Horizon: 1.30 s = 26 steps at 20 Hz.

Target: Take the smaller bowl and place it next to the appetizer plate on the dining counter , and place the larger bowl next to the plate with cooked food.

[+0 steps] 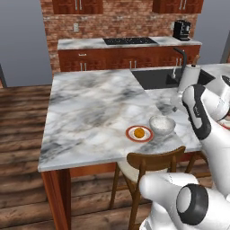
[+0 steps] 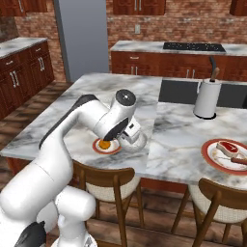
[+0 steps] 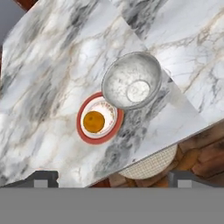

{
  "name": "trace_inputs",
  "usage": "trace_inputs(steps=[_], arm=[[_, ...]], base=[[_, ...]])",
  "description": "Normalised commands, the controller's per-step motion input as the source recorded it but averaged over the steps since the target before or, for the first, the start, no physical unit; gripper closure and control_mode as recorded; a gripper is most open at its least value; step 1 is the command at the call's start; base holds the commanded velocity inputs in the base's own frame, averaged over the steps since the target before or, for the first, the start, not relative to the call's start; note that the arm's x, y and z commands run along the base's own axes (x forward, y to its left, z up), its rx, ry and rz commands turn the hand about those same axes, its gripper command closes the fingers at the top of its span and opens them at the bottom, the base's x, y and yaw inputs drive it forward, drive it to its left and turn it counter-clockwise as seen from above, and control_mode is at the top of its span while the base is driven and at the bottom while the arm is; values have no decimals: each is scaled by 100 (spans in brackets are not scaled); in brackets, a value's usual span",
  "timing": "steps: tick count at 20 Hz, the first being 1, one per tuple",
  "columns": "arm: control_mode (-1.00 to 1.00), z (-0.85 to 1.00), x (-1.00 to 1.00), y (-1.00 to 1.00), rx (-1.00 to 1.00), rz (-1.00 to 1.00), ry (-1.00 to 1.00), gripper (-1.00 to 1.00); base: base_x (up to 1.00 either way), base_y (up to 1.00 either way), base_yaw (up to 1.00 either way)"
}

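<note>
Hand view shows the smaller bowl (image 3: 131,80) resting on the marble surface (image 3: 48,78), touching the appetizer plate (image 3: 99,121), with the jaws wide apart above it, holding nothing. That half looks done; the larger bowl's move to the plate with cooked food (image 2: 226,155) remains.

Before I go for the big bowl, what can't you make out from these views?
- Small bowl, right base view: mostly hidden behind the arm.
- Meat plate, right base view: cut off by the right edge.
- Bowl rim against small plate, hand view: touching or overlapping, unclear.
</note>
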Motion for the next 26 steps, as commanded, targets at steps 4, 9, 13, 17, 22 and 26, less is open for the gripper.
trace_inputs(steps=[4,9,13,17,22,26], arm=[[-100,69,-54,38,-5,11,-10,-100],[-100,68,-44,35,-15,5,-16,-100],[-100,77,-30,28,-19,0,-20,-100],[-100,56,-37,0,-4,0,-18,-100],[100,11,-11,0,0,0,-5,-100],[100,0,0,0,0,0,0,-100]], base=[[0,0,0],[0,0,0],[0,0,0],[0,0,0],[-58,0,0],[-97,9,0]])
